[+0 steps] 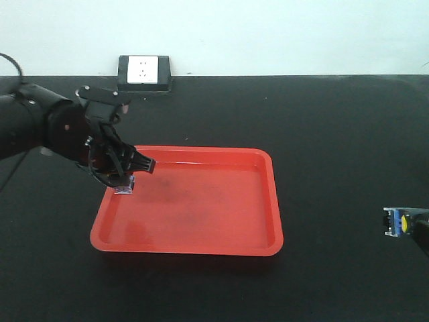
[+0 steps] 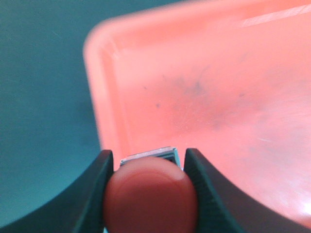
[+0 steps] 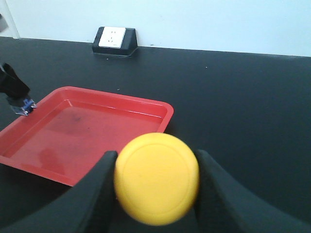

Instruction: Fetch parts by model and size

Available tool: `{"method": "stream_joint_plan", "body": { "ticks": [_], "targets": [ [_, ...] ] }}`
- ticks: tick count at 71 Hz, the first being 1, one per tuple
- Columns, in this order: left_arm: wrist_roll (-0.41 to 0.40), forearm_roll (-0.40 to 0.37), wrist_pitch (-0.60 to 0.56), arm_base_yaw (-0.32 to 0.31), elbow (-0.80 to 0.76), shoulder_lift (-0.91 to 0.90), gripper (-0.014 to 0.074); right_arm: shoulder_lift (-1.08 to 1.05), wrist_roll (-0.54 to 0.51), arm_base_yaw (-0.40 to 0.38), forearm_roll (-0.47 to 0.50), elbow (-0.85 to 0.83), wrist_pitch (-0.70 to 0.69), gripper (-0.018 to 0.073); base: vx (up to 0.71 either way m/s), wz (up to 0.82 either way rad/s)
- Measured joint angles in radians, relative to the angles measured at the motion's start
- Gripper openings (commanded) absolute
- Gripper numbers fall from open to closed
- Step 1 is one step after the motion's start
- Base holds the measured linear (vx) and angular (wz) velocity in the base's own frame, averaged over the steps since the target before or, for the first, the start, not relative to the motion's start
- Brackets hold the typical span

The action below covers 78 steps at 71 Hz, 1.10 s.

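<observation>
Over a corner of the red tray point(image 1: 201, 245), the left gripper point(image 1: 125, 184) pinches the red button switch point(image 2: 150, 196); lower softly, then open. The right gripper point(image 3: 155, 194) pinches the yellow switch point(image 3: 156, 178).

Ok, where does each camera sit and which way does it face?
Front: above the robot's side of the table, facing the wall; left gripper over the red tray's rim.
Left wrist: behind the left gripper, looking down into the tray; fingers clamp the red-capped switch.
Right wrist: behind the right gripper, facing the tray; fingers hold the yellow-capped switch.
Front and right wrist both show the socket.
</observation>
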Motion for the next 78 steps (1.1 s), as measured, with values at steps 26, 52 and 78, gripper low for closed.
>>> {"method": "stream_joint_plan", "body": {
  "ticks": [26, 52, 78],
  "targets": [
    [0.0, 0.0, -0.07, 0.0, 0.0, 0.12, 0.0188, 0.0, 0.0, 0.0, 0.0, 0.0, 0.0, -0.001, 0.0, 0.0],
    [0.0, -0.004, -0.055, 0.0, -0.041, 0.154, 0.0461, 0.0, 0.0, 0.0, 0.0, 0.0, 0.0, -0.001, 0.0, 0.0],
    [0.016, -0.008, 0.128, 0.0, -0.213, 0.022, 0.0489, 0.0, 0.0, 0.0, 0.0, 0.0, 0.0, -0.001, 0.0, 0.0]
  ]
}}
